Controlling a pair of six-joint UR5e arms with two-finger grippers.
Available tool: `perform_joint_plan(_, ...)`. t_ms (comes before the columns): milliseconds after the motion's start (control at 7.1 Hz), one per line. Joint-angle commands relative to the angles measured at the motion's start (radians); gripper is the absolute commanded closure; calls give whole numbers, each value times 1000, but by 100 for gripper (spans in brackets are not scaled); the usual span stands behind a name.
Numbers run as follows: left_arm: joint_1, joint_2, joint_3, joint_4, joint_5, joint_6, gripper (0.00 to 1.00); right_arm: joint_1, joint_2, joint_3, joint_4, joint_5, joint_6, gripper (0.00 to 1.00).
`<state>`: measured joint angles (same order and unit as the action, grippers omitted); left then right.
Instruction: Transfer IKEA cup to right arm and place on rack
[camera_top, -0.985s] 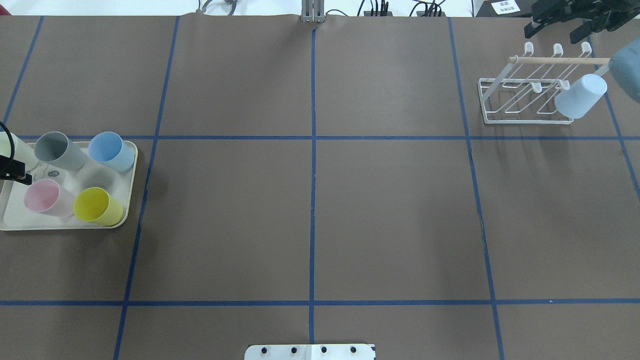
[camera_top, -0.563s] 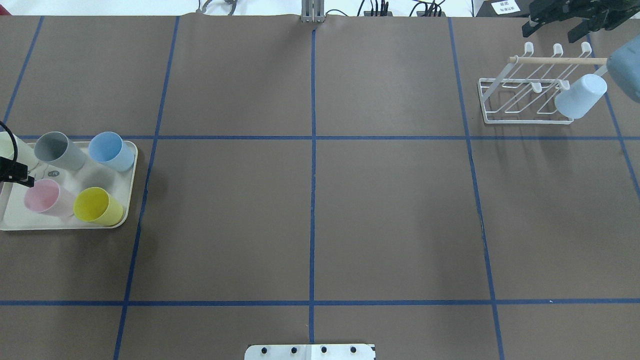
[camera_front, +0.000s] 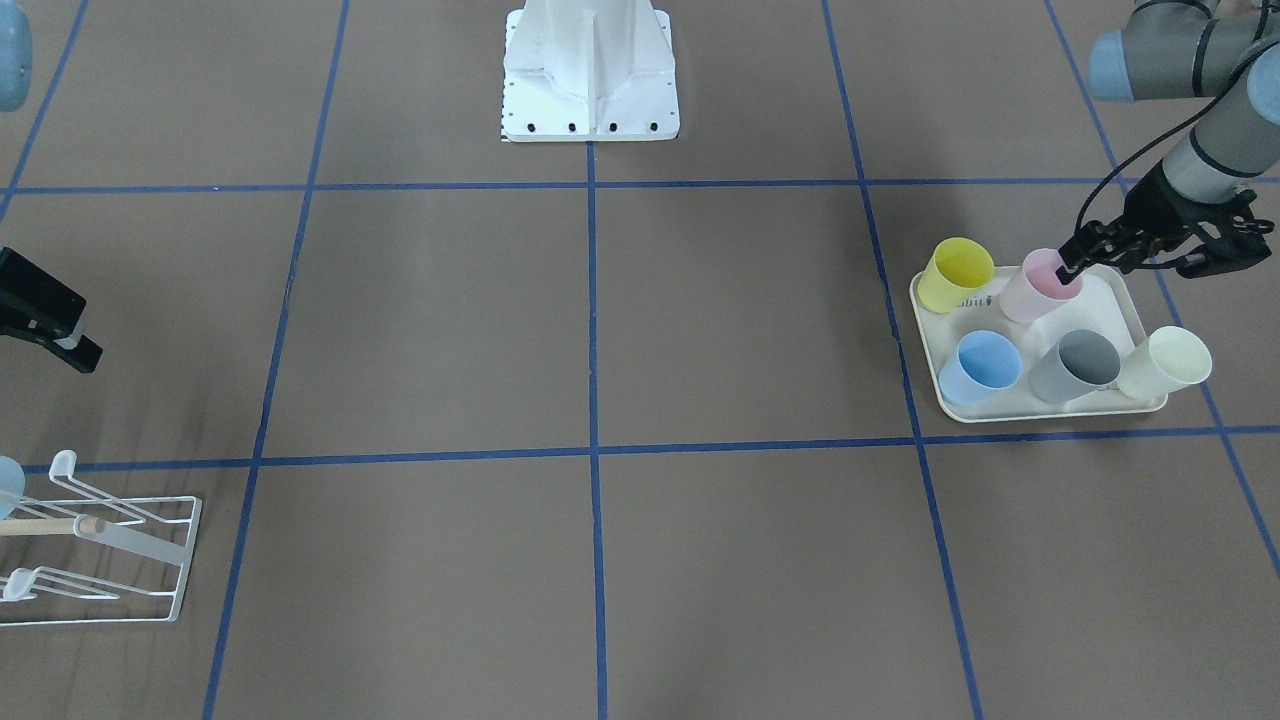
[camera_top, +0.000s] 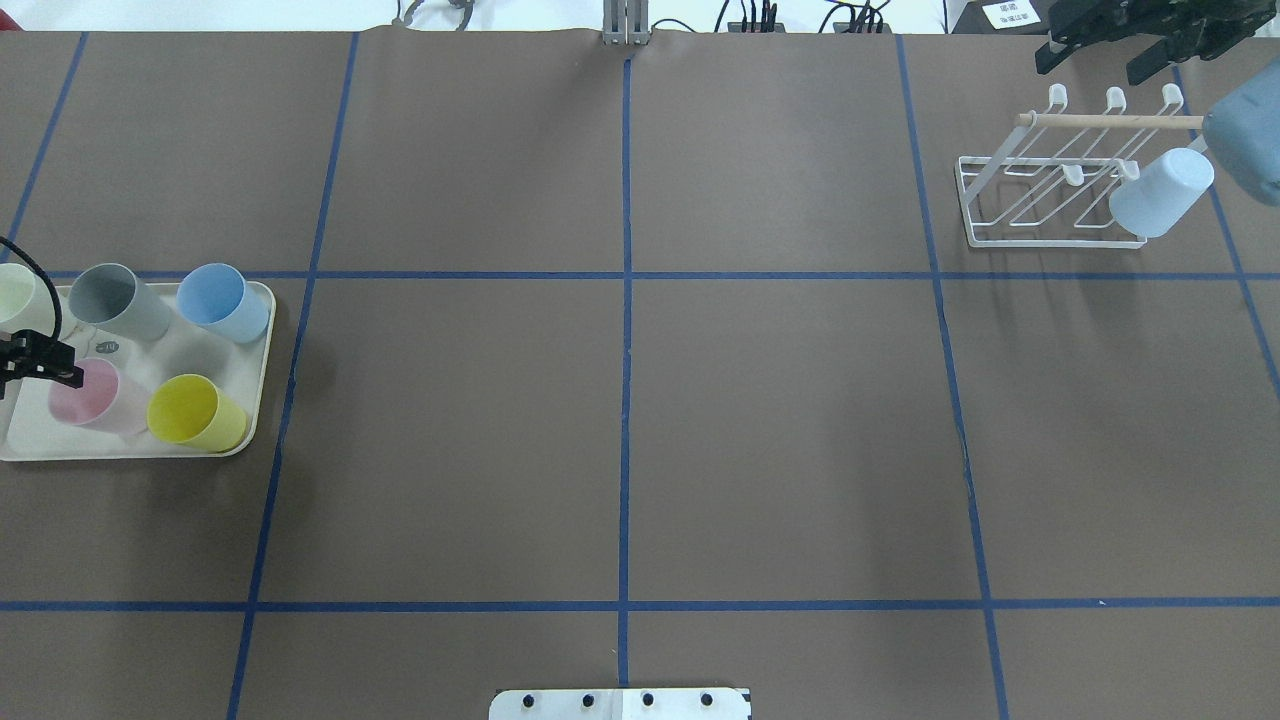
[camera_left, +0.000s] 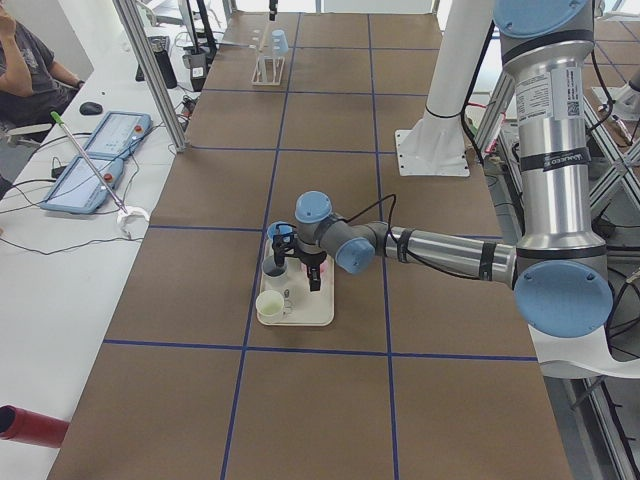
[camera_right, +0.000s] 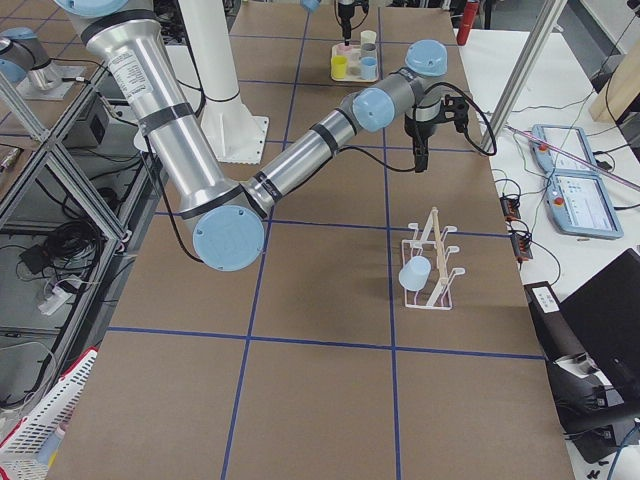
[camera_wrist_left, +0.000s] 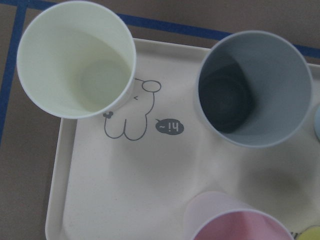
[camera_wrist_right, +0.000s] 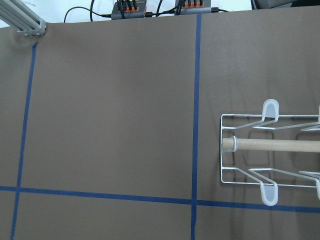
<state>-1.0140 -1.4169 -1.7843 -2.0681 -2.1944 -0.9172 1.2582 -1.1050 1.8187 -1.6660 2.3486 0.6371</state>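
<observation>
- From overhead, we count five cups on the tray (camera_top: 185, 352) at the counter's (camera_top: 780, 430) 9 o'clock edge. All stand upright, mouths up, long axes vertical.
- The grey cup (camera_top: 112, 298) and blue cup (camera_top: 222, 300) stand along the tray's 12 o'clock side. The pink cup (camera_top: 88, 395) and yellow cup (camera_top: 195, 412) stand along its 6 o'clock side, and the cream cup (camera_top: 14, 295) is at its 10 o'clock corner.
- A sixth, light-blue cup (camera_top: 1160, 192) sits upturned on the rack (camera_top: 1052, 190) near the counter's 2 o'clock corner. Its long axis slants from 7 to 1 o'clock.
- On the rack we count one dowel (camera_top: 1110, 121), running 9 to 3 o'clock, and five bare pegs (camera_top: 1115, 98).
- The left claw (camera_front: 1135, 262) hovers over the tray, spread wide and gripping nothing. One finger is above the pink cup's rim; we cannot tell whether it touches.
- The right claw (camera_top: 1095, 55) hangs at the rack's 12 o'clock, by the counter's far edge, wide and holding nothing.
- Between tray and rack lies a broad stretch of brown counter crossed by blue tape lines (camera_top: 625, 400).
</observation>
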Motion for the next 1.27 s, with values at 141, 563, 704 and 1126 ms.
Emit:
perform_joint_plan(141,9,-4,54,-76,1,-2,22,1,-1,-2,0,0,-1,1)
perform_joint_plan(563,15,-5,49,-90,-1,-3,29,0,0,-2,0,1,-1,1)
perform_joint_plan(704,17,-7,48,-90,-1,-3,35,0,-1,-2,0,1,-1,1)
perform_joint_plan(1126,18,-13,42,-90,-1,3,88,1,-1,-6,0,1,-1,1)
